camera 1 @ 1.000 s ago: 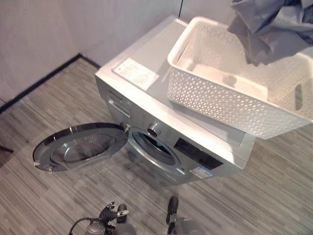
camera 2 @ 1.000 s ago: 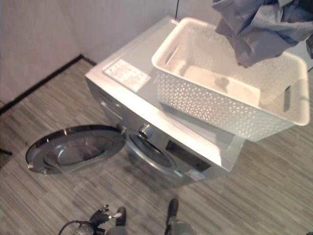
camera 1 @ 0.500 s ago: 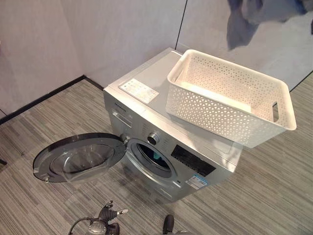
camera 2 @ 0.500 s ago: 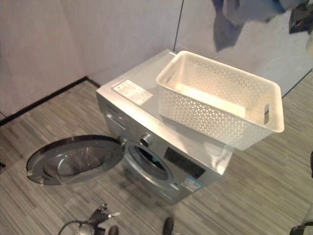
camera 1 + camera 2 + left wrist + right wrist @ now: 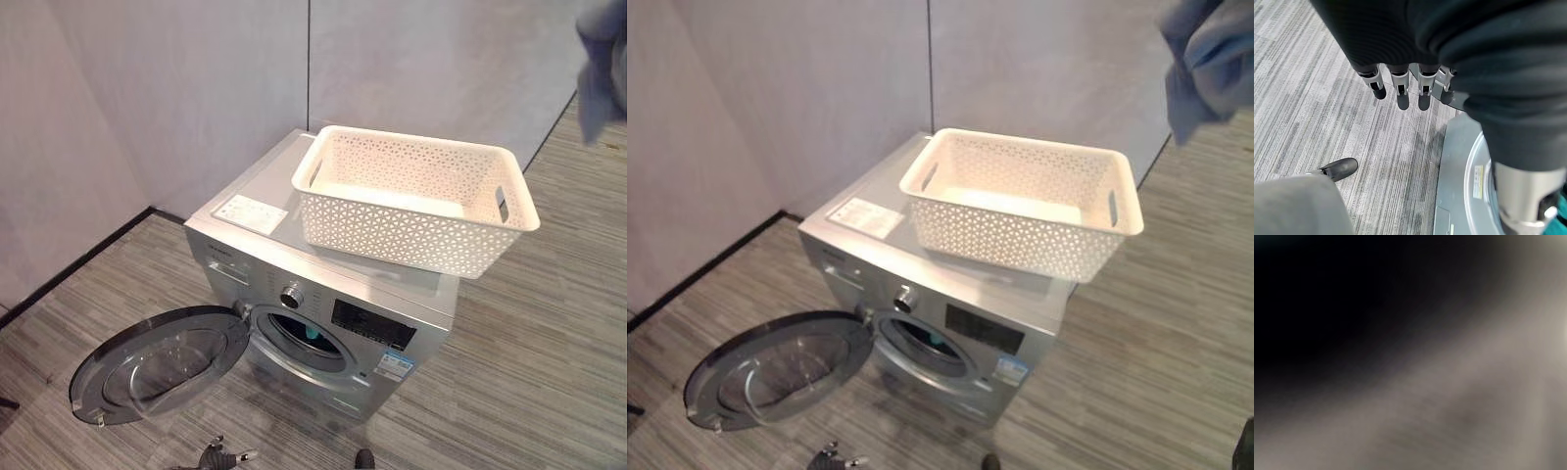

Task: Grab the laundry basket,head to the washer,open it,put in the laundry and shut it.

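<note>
A white perforated laundry basket (image 5: 411, 220) stands on top of the silver washer (image 5: 235, 264), with its far end past the washer's right edge. The washer's round door (image 5: 162, 362) hangs wide open to the left, and something teal lies in the drum (image 5: 312, 333). A blue-grey cloth (image 5: 1205, 64) hangs high at the right, beyond the basket; the right hand that carries it is outside both eye views. In the left wrist view my left hand (image 5: 1402, 93) hangs over the floor, fingers straight and holding nothing, beside a part of the washer (image 5: 1459, 161).
Grey walls (image 5: 196, 88) with a dark skirting stand behind and to the left of the washer. Striped grey floor (image 5: 529, 372) lies all round it, with free room to the right and in front.
The whole picture has shifted, so the camera has moved up and back. The cloth hung just over the basket's right end a second ago; now it is higher and farther right, off the basket.
</note>
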Tool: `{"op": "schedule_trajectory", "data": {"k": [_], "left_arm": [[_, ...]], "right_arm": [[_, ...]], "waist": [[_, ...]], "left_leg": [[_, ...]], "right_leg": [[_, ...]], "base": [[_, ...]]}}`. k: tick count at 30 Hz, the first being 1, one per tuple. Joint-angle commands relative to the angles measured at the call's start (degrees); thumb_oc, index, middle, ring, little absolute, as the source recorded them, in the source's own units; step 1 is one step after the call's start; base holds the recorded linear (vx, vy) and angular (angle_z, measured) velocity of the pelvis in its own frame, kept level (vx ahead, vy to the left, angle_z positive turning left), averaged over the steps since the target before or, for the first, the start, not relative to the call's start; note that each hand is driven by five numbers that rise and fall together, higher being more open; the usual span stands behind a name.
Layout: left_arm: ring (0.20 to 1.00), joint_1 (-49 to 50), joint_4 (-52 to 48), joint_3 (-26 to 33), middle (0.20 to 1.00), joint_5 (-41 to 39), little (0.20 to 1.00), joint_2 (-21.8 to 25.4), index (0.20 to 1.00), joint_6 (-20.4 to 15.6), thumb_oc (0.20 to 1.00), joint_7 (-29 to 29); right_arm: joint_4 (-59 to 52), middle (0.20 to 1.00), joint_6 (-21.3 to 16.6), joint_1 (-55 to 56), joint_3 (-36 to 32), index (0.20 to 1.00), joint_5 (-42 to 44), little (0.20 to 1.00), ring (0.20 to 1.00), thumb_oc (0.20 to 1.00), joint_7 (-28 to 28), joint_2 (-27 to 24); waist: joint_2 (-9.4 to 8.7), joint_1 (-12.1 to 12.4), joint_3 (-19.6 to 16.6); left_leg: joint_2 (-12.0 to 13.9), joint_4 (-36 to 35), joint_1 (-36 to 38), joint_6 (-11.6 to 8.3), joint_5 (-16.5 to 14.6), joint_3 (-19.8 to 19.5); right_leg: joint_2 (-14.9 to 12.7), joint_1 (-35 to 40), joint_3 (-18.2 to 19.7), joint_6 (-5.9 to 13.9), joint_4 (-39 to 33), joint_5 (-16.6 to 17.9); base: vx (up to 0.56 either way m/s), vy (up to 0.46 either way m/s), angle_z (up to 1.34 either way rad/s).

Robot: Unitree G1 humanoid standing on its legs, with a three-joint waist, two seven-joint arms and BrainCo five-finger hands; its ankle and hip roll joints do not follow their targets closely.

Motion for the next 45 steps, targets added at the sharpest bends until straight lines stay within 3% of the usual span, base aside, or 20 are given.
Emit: {"op": "schedule_trajectory", "data": {"k": [1, 4, 5, 8, 9, 12, 13, 16, 21, 25, 30, 34, 38, 40, 42, 43, 45], "left_arm": [[1.0, -4.01, 5.58, 0.61, 1.0, 5.14, 1.0, 1.74, 1.0, 0.08, 1.0, 1.92], [1.0, -3.17, 5.6, 1.74, 1.0, 5.54, 1.0, 1.12, 1.0, -0.03, 1.0, 2.14], [1.0, -3.06, 5.62, 1.7, 1.0, 5.56, 1.0, 1.24, 1.0, -0.03, 1.0, 2.14], [1.0, -1.89, 5.47, 3.42, 1.0, 5.35, 1.0, 0.7, 1.0, -0.1, 1.0, 1.99], [1.0, -1.3, 5.98, 3.8, 1.0, 5.33, 1.0, 0.67, 1.0, -0.12, 1.0, 2.08], [1.0, -0.73, 6.08, 3.98, 1.0, 4.98, 1.0, 0.71, 1.0, -0.33, 1.0, 2.09], [1.0, -0.64, 5.7, 3.49, 1.0, 4.55, 1.0, 0.91, 1.0, -0.5, 1.0, 1.84], [1.0, -0.42, 5.1, 3.47, 1.0, 4.21, 1.0, 1.38, 1.0, -0.95, 1.0, 1.64], [1.0, -0.47, 0.73, 1.71, 1.0, 1.67, 1.0, 2.42, 1.0, -2.27, 1.0, 2.27], [1.0, -0.51, -0.68, 1.03, 1.0, 0.92, 1.0, 2.73, 1.0, -2.71, 1.0, 2.45], [1.0, -2.6, -0.63, -1.26, 1.0, -0.46, 1.0, 2.46, 1.0, -4.21, 1.0, 3.56], [1.0, -6.02, -0.76, -5.58, 1.0, -3.88, 1.0, 0.3, 1.0, -5.93, 1.0, 5.73], [1.0, -7.95, -4.23, -10.93, 1.0, -8.04, 1.0, -0.68, 1.0, -6.89, 1.0, 6.72], [1.0, -8.74, -4.85, -12.13, 1.0, -8.55, 1.0, -0.8, 1.0, -7.23, 1.0, 7.02], [1.0, -9.74, -7.36, -14.85, 1.0, -9.64, 1.0, -0.67, 1.0, -8.07, 1.0, 7.44], [1.0, -10.35, -9.62, -17.41, 1.0, -10.3, 1.0, -0.38, 1.0, -8.77, 1.0, 7.76], [1.0, -10.36, -10.96, -18.52, 1.0, -10.5, 1.0, -0.25, 1.0, -9.11, 1.0, 7.84]], "right_arm": [[-7.2, 0.2, 1.86, -1.46, -3.95, 0.2, -12.78, 0.2, 0.2, 0.2, -0.93, 7.97], [-9.62, 0.2, 1.17, 5.61, -4.86, 0.2, -11.45, 0.2, 0.2, 0.2, 0.23, 15.07], [-9.9, 0.2, 1.2, 5.9, -4.96, 0.2, -11.47, 0.2, 0.2, 0.2, 0.33, 15.34], [-11.34, 0.2, 0.39, 16.66, -1.93, 0.2, -7.73, 0.2, 0.2, 0.2, 5.08, 23.43], [-11.79, 0.2, -0.86, 22.09, 2.24, 0.2, -3.06, 0.2, 0.2, 0.2, 8.52, 27.55], [-11.76, 0.2, -1.5, 27.13, 6.42, 0.2, 0.97, 0.2, 0.2, 0.2, 12.17, 29.61], [-10.36, 0.2, -2.04, 30.63, 11.8, 0.2, 7.48, 0.2, 0.2, 0.2, 16.5, 31.33], [-8.24, 0.2, -1.46, 34.5, 16.33, 0.2, 9.36, 0.2, 0.2, 0.2, 20.79, 31.5], [5.57, 0.2, 0.25, 36.66, 27.34, 0.2, 15.77, 0.2, 0.2, 0.2, 26.57, 33.18], [11.35, 0.2, 0.72, 35.45, 30.18, 0.2, 16.23, 0.2, 0.2, 0.2, 27.22, 33.72], [21.93, 0.2, 0.14, 29.36, 36.55, 0.2, 18.04, 0.2, 0.2, 0.2, 27.44, 35.05], [36.86, 0.2, -1.74, 16.19, 43.38, 0.2, 23.74, 0.2, 0.2, 0.2, 23.22, 39.64], [50.13, 0.2, -5.56, 4.04, 43.77, 0.2, 37.13, 0.2, 0.2, 0.2, 18.57, 46.14], [52.5, 0.2, -6.32, 1.47, 43.89, 0.2, 38.55, 0.2, 0.2, 0.2, 18.09, 47.33], [57.05, 0.2, -7.47, -2.52, 43.58, 0.2, 42.2, 0.2, 0.2, 0.2, 17.31, 49.27], [62.46, 0.2, -8.49, -7.09, 41.85, 0.2, 46.47, 0.2, 0.2, 0.2, 16.91, 50.91], [64.72, 0.2, -8.84, -9.34, 40.91, 0.2, 48.07, 0.2, 0.2, 0.2, 16.5, 51.52]], "waist": [[-3.57, 1.76, 1.79], [-3.11, 0.76, 1.85], [-3.11, 0.83, 1.68], [-2.88, -0.71, 2.43], [-2.8, -1.39, 2.81], [-2.65, -1.91, 3.02], [-2.56, -2.11, 3.7], [-2.54, -2.22, 4.2], [-1.8, -1.25, 7.07], [-1.41, -0.82, 8.17], [0.15, 0.39, 12.21], [2.71, 2.39, 17.03], [5.04, 4.24, 20.28], [5.68, 4.63, 21.08], [7.01, 5.31, 22.41], [8.54, 6.01, 23.67], [9.38, 6.52, 24.01]], "left_leg": [[-2.16, 0.65, 2.69, 4.44, -5.55, 1.47], [-2.6, 0.65, 3.16, 4.82, -5.84, 2.29], [-2.51, 0.65, 3.41, 4.82, -6.32, 2.27], [-2.91, 0.65, 3.95, 5.19, -6.03, 3.53], [-3.05, 0.65, 4.15, 5.23, -6.01, 4.24], [-3.08, 0.65, 4.61, 5.18, -6.38, 4.79], [-3.22, 0.65, 4.58, 5.03, -6.08, 5.18], [-3.42, 0.65, 4.41, 4.9, -5.86, 5.24], [-3.93, 0.65, 3.04, 4.57, -4.81, 4.79], [-4.12, 0.65, 2.15, 4.47, -4.36, 4.2], [-4.7, 0.65, -1.63, 4.11, -2.4, 2.43], [-5.55, 0.65, -7.75, 3.93, 0.3, 1.0], [-5.92, 0.65, -12.55, 3.56, 2.19, 0.3], [-5.95, 0.65, -13.61, 3.35, 2.54, 0.12], [-6.07, 0.65, -15.71, 2.85, 3.35, -0.5], [-6.24, 0.65, -17.49, 2.32, 3.85, -1.36], [-6.34, 0.65, -18.29, 2.1, 4.08, -1.85]], "right_leg": [[-2.55, 2.55, 6.27, 3.93, 2.31, -5.39], [-2.85, 2.19, 7.03, 4.15, 2.48, -5.1], [-2.76, 2.43, 7.1, 4.27, 2.43, -5.49], [-3.12, 1.77, 8.08, 4.34, 2.97, -4.88], [-3.22, 1.42, 8.62, 4.4, 3.14, -4.72], [-3.27, 1.41, 9.0, 4.55, 3.17, -4.91], [-3.54, 1.14, 9.05, 4.59, 3.18, -4.6], [-3.86, 0.97, 8.86, 4.69, 3.2, -4.43], [-4.93, -0.02, 7.89, 5.08, 2.93, -3.57], [-5.33, -0.36, 7.3, 5.13, 2.87, -3.47], [-6.26, -2.59, 5.9, 5.04, 3.31, -2.95], [-7.28, -7.1, 4.76, 4.84, 3.26, -1.4], [-8.19, -10.39, 3.79, 4.73, 3.53, -0.44], [-8.41, -11.17, 3.56, 4.68, 3.68, -0.38], [-9.01, -12.39, 2.76, 4.66, 3.99, -0.39], [-9.41, -13.32, 1.63, 4.65, 4.55, -0.7], [-9.64, -13.77, 1.22, 4.64, 4.73, -0.84]], "base": [[0.0, 0.076, -0.54], [0.0, 0.057, -0.2], [0.0, 0.034, -0.08], [-0.03, 0.033, -0.17], [0.0, 0.023, -0.11], [-0.01, 0.018, -0.27], [-0.03, 0.007, -0.17], [-0.03, 0.006, -0.11], [-0.05, 0.0, 0.0], [-0.05, -0.006, 0.05], [-0.11, -0.005, 0.23], [-0.15, 0.012, 0.21], [-0.09, 0.012, 0.24], [-0.06, 0.011, 0.13], [-0.06, 0.005, 0.23], [-0.06, -0.007, 0.32], [-0.04, -0.005, 0.38]]}}
